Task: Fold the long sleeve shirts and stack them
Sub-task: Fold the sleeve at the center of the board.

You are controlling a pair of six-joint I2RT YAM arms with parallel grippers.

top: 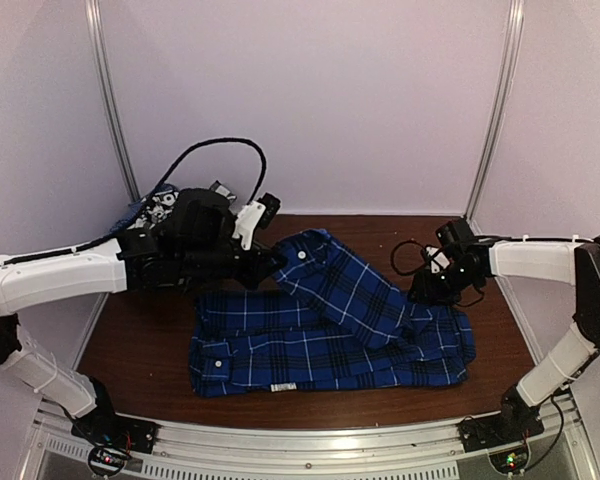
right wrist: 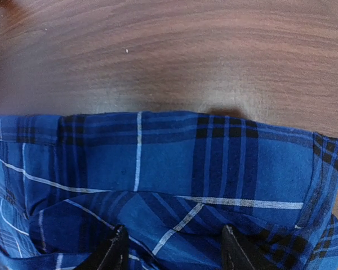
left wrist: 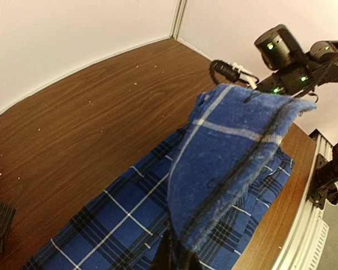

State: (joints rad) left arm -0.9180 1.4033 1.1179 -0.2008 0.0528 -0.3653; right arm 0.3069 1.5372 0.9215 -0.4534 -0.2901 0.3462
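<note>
Top external view had the royal-blue plaid shirt [top: 330, 340] lying flat on the brown wooden surface [top: 140, 340], roughly centred and closer to the near edge, with its white label [top: 283, 386] right at the near hem. One sleeve [top: 325, 275] was lifted off the body and ran diagonally from the shirt's right part up toward the far-left.

The left end effector [top: 267, 262] was clenched on the end of that sleeve. In the left wrist view the cloth rose straight out of the pinched fingers [left wrist: 168, 260] and flopped over at the top, hanging above the rest of the shirt.

The right end effector [top: 420, 292] sat at the shirt's right end, near the right edge of the surface. Its wrist view showed both fingers [right wrist: 115, 253] spread wide, released, with bunched plaid between them and nothing pinched.

A pile of other shirts [top: 150, 210] sat in the far-left corner, mostly hidden behind the left arm. I could only make out a pale-blue bit and some black-and-white.
</note>
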